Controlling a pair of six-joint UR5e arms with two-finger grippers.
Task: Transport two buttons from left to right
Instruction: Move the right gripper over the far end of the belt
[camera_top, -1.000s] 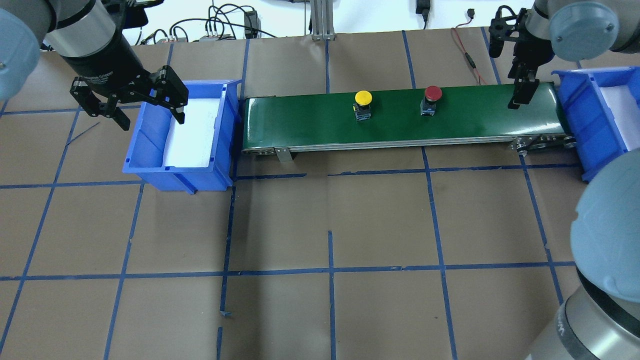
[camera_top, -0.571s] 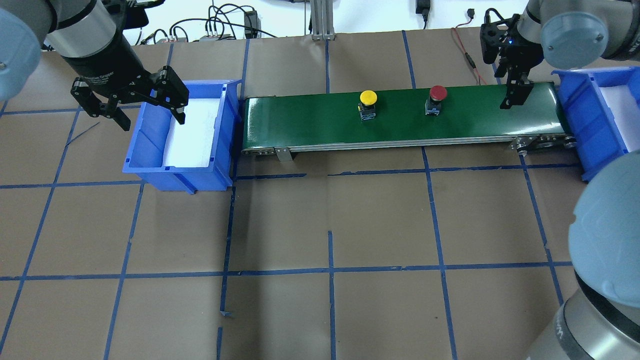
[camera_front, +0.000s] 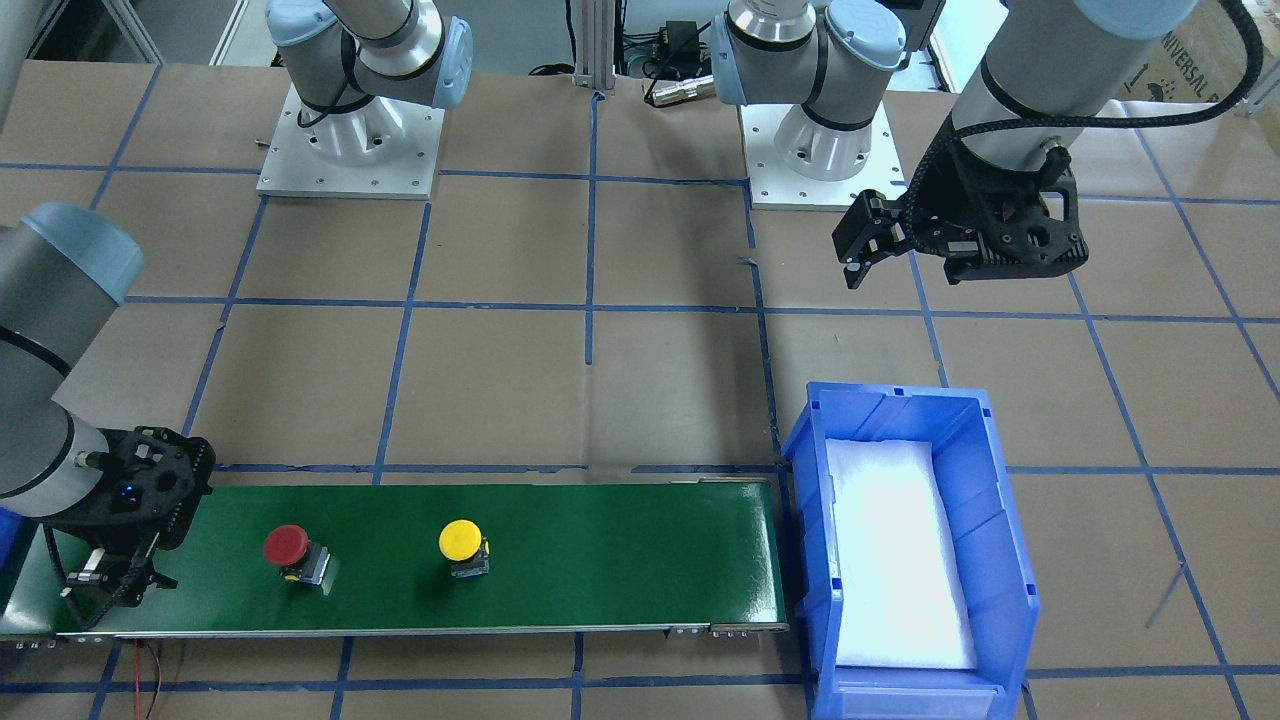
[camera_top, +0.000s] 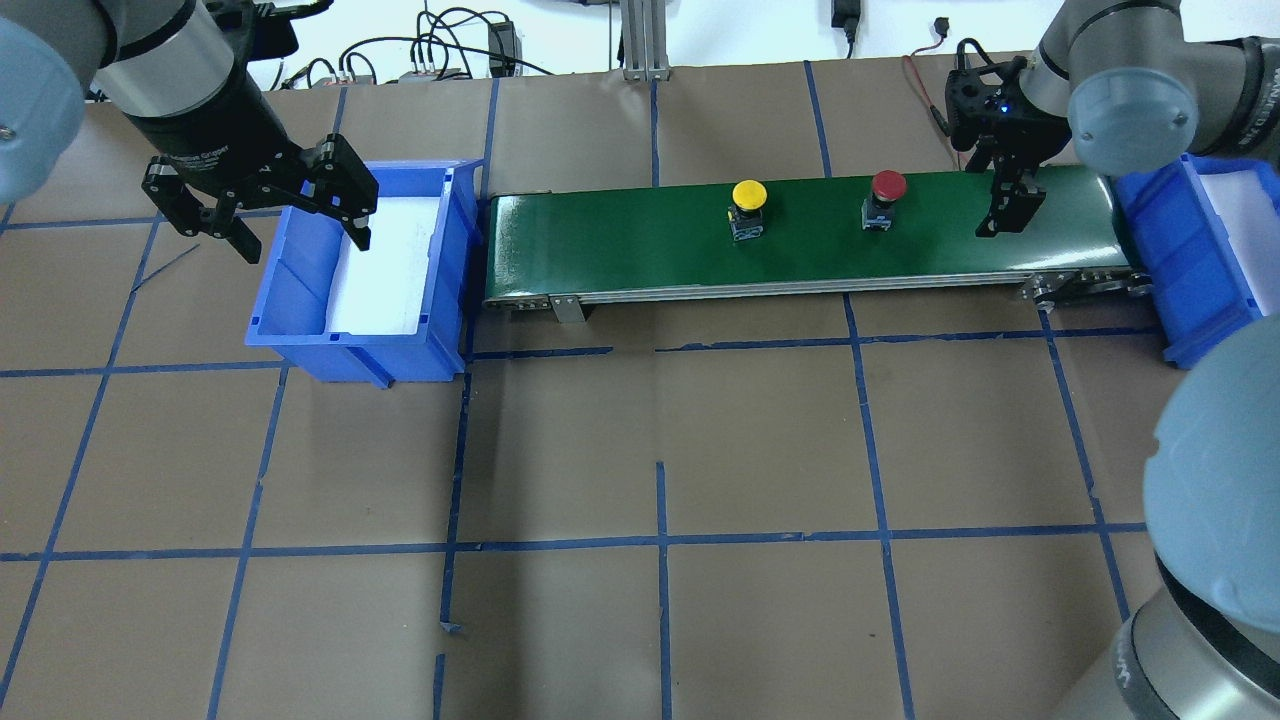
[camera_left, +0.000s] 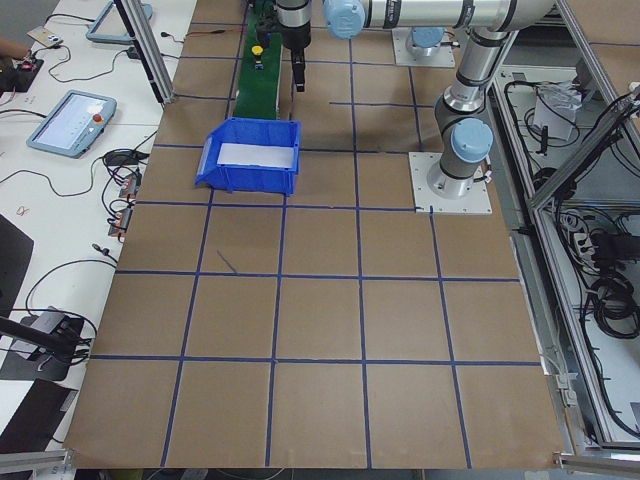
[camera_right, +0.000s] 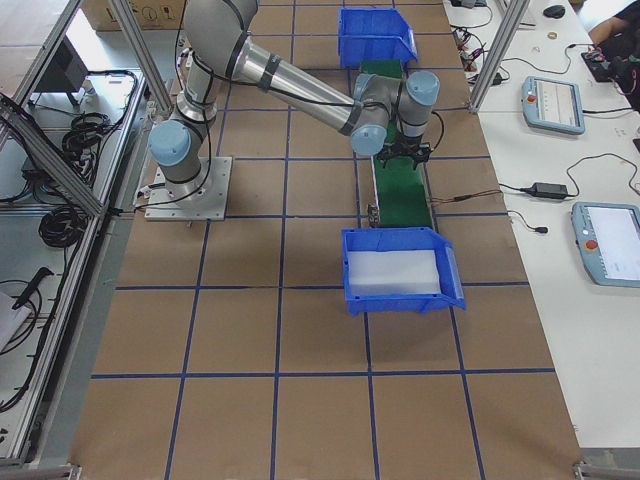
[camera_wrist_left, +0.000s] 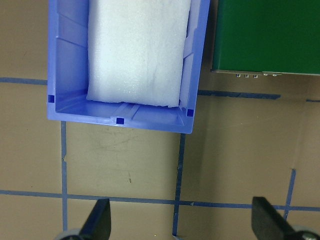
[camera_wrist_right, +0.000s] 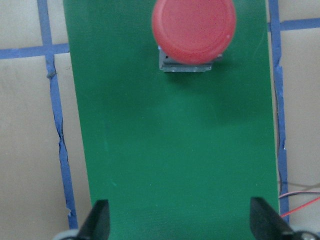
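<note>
Both buttons (camera_top: 749, 208) stand on the conveyor (camera_top: 620, 240) between two bins (camera_top: 300, 275).

My right pincer (camera_front: 112, 590) hangs low over one end of the long green conveyor belt (camera_front: 600, 560), fingers parted and pointing down at it. Near it on the belt sits the red mushroom-capped push button (camera_front: 286, 546). The yellow-capped push button (camera_front: 461, 541) stands farther along, apart from the red one. Just beside the belt's other end is a blue plastic bin (camera_front: 985, 470) lined with a white foam pad (camera_front: 895, 560). My left pincer (camera_front: 900, 262) hovers above the brown paper-covered desk (camera_front: 500, 380), between that bin and my base, well apart from both buttons.
</note>
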